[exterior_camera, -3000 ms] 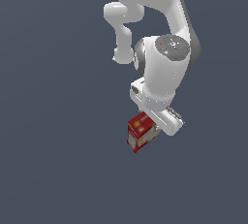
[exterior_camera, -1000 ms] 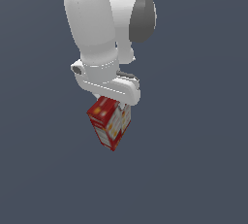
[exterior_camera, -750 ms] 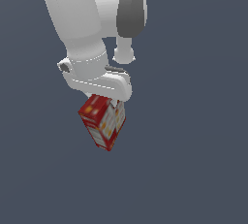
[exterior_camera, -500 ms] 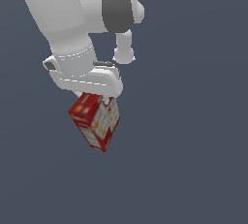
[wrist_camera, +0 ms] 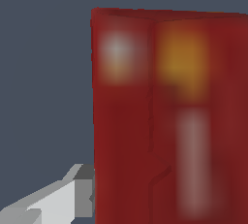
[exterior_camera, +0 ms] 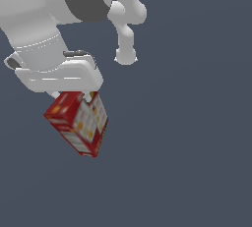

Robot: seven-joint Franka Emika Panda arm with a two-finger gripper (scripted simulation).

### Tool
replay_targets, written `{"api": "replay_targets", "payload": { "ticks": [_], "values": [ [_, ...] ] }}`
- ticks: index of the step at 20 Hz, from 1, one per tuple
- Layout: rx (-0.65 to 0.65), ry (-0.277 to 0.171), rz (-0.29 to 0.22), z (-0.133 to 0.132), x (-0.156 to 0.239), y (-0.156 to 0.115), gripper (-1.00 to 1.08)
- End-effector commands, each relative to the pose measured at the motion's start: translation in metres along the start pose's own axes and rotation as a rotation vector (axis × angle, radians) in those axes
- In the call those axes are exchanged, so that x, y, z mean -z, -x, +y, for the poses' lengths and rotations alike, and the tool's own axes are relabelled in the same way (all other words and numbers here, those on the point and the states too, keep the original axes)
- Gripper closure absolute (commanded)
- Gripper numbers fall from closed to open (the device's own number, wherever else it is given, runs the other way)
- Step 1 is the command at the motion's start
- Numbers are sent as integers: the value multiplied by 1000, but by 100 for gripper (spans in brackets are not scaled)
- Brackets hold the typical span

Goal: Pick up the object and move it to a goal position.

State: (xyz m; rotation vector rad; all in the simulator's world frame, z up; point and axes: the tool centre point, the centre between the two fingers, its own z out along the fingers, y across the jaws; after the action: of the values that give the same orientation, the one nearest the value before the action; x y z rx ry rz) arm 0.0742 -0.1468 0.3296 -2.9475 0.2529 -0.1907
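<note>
You see the carton (exterior_camera: 78,122) hanging tilted just under the gripper (exterior_camera: 84,95), its top edge tucked up between the fingers, one corner pointing down. Red sides, with a white and orange printed panel facing the exterior view's right. The fingers are closed on the carton. In the wrist view, one finger (wrist_camera: 80,196) presses flat against the carton's (wrist_camera: 164,116) red side. Plain grey background lies all around.
</note>
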Motion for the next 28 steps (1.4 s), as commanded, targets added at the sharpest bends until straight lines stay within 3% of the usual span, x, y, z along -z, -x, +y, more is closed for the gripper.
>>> {"api": "replay_targets", "payload": {
  "ticks": [1,14,28],
  "values": [
    [43,-13,3,10,9,-8,108],
    [191,-57,6,45,37,-44,108],
    [241,-72,7,54,46,-58,108]
  ]
}}
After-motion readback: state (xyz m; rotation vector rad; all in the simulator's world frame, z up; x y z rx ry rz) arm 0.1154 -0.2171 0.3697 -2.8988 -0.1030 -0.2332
